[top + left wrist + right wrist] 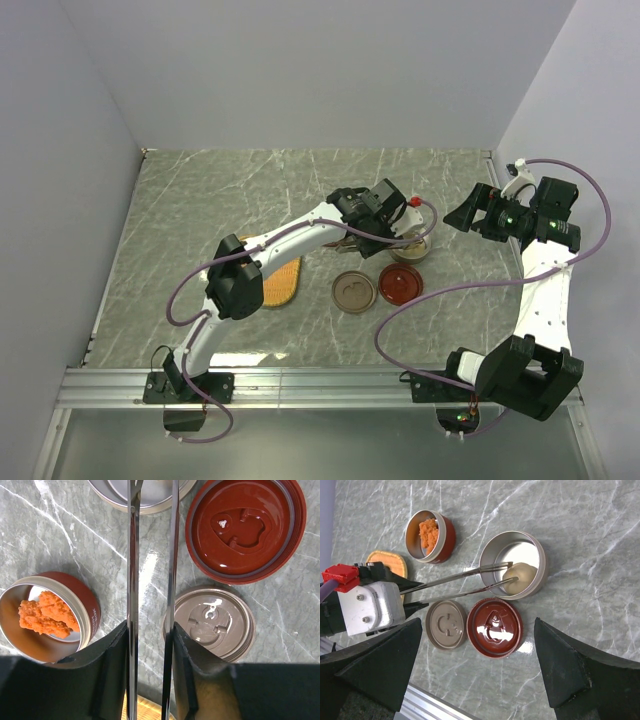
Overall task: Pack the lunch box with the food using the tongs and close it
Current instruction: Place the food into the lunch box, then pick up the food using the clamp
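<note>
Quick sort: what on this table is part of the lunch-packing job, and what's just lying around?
Job: long silver metal tongs in the left gripper; orange fried nuggets in the round red tin; pale beige ball in the round silver tin; dark red round lid; tan round lid.
Lying about: orange-yellow woven tray.

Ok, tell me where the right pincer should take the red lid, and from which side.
Take the red lid by its raised rim, probably from straight above, on the edge away from the beige lid. It lies flat on the table, so only the rim offers purchase, and that edge has bare table beside it.
</note>
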You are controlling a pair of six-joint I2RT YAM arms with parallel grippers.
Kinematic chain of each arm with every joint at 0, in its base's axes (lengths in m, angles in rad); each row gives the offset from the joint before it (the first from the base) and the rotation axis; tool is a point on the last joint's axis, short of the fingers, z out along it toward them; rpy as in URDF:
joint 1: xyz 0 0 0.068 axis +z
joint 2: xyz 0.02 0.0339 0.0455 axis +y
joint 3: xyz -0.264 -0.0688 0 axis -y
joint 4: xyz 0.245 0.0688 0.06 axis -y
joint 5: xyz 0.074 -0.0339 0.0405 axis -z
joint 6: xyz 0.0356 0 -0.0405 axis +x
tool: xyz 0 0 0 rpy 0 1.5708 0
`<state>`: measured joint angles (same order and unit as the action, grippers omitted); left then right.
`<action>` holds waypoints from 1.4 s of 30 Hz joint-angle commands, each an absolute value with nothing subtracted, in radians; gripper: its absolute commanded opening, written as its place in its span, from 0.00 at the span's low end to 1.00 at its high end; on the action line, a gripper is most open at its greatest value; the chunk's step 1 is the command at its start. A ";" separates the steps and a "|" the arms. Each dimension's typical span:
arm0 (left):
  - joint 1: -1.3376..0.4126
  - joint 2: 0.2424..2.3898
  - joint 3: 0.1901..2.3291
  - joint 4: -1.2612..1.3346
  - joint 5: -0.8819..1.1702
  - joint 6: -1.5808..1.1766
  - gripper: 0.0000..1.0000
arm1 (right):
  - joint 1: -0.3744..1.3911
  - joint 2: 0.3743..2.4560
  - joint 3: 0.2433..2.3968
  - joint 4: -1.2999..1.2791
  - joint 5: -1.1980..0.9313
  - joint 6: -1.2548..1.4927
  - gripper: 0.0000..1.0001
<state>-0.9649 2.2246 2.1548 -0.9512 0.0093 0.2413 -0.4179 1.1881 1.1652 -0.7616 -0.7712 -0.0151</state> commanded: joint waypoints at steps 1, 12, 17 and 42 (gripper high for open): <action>-0.973 2.180 2.206 -0.943 0.003 0.232 0.42 | -0.426 1.186 1.192 -0.730 -0.792 -0.005 1.00; -0.971 2.132 2.237 -0.934 0.003 0.238 0.46 | -0.426 1.186 1.197 -0.735 -0.799 -0.006 1.00; -0.971 2.092 2.218 -0.913 -0.026 0.239 0.49 | -0.426 1.184 1.203 -0.739 -0.804 -0.008 1.00; -0.465 1.352 1.468 -0.985 0.111 0.325 0.51 | -0.428 1.198 1.200 -0.767 -0.836 -0.049 1.00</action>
